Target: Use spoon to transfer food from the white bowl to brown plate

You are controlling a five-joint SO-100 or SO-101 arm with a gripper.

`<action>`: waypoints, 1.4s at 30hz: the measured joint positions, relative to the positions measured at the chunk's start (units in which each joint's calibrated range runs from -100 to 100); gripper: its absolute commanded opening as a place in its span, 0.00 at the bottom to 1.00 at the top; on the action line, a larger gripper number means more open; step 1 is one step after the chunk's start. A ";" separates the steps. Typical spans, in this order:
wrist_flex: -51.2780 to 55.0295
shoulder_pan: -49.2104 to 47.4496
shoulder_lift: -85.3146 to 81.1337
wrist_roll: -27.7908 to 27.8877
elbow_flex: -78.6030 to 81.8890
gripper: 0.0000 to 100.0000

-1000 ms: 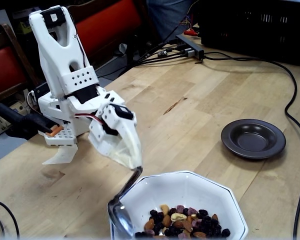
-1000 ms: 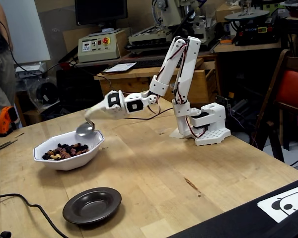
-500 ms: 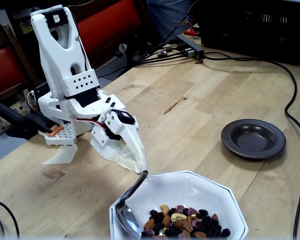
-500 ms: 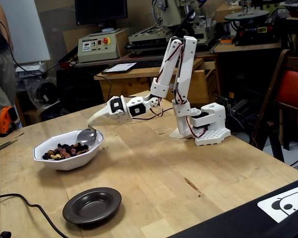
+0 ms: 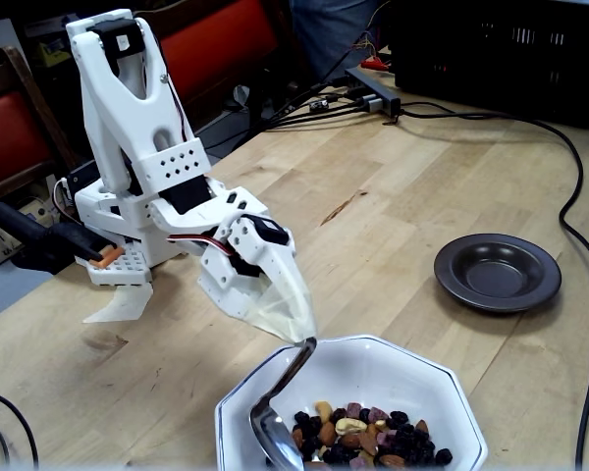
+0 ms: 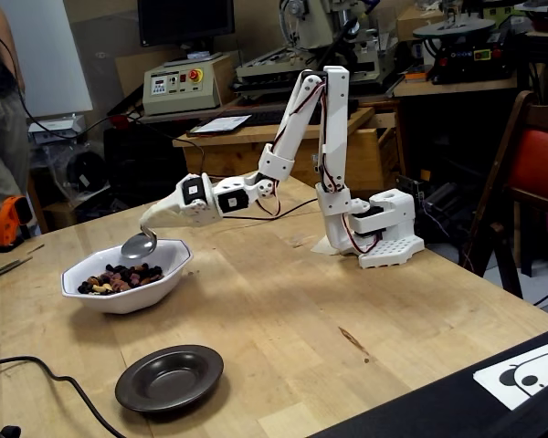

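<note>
The white bowl (image 5: 373,343) (image 6: 128,297) is octagonal and holds the food (image 5: 365,438) (image 6: 119,276), a mix of nuts, raisins and purple bits. My gripper (image 5: 300,334) (image 6: 149,224) hangs over the bowl's arm-side rim, shut on the thin handle of the spoon (image 5: 273,432) (image 6: 138,246). The silver spoon slants down into the bowl, its oval end at the edge of the food pile. The brown plate (image 5: 498,272) (image 6: 170,377) lies on the wooden table apart from the bowl, with nothing showing in it.
A black cable (image 5: 579,245) curves round the plate's far side in a fixed view. The arm's white base (image 6: 384,239) stands near the table's edge. An orange tool (image 6: 14,221) and a printed sheet (image 6: 530,370) lie at the table's edges.
The arm has reached farther out over the bowl. The spoon has moved from the bowl's arm-side rim toward the food in the middle.
</note>
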 measured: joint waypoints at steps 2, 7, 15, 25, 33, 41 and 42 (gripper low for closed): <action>0.00 0.00 0.00 0.00 -0.17 0.03; 0.00 -0.15 0.00 0.05 -0.17 0.02; 0.00 -0.58 0.00 4.05 -0.17 0.02; 0.00 -0.66 0.00 6.06 -0.17 0.03; 0.08 -3.28 4.55 6.06 -0.17 0.03; 0.08 -5.11 8.16 6.06 -0.59 0.03; 0.08 -5.11 8.16 6.06 -0.59 0.03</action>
